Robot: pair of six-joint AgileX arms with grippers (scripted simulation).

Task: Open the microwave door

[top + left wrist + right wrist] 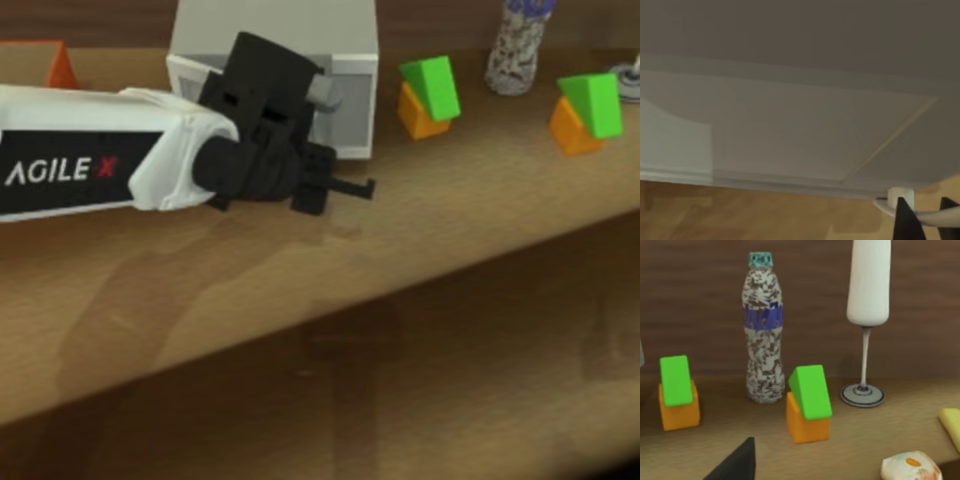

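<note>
Bare wooden desk (380,330) fills the near part of the top view. Item: left arm (90,150), white casing, reaching in from the left edge across the desk toward the microwave. Item: left gripper (362,187), dark, low before the appliance's front; its fingers (903,220) show in the left wrist view as two dark tips standing apart with a pale curved piece between them, so released rather than clenched, though whether that piece is the handle cannot be told. Placement judged as an approach to catch the door edge and pull. Item: microwave (300,30), silver-white, at the far edge left of centre, front facing the near side, long axis running left to right. Item: microwave door (790,135), pale panel filling the left wrist view, appearing flush and shut, largely hidden by the arm from above. Item: two green-and-orange block stacks (428,97) to its right, with a speckled bottle (517,45) and a wine glass (867,315) behind. Item: orange box (45,62) at far left. Right gripper (737,462): only a dark tip visible, state cannot be told, parked facing the bottle.
</note>
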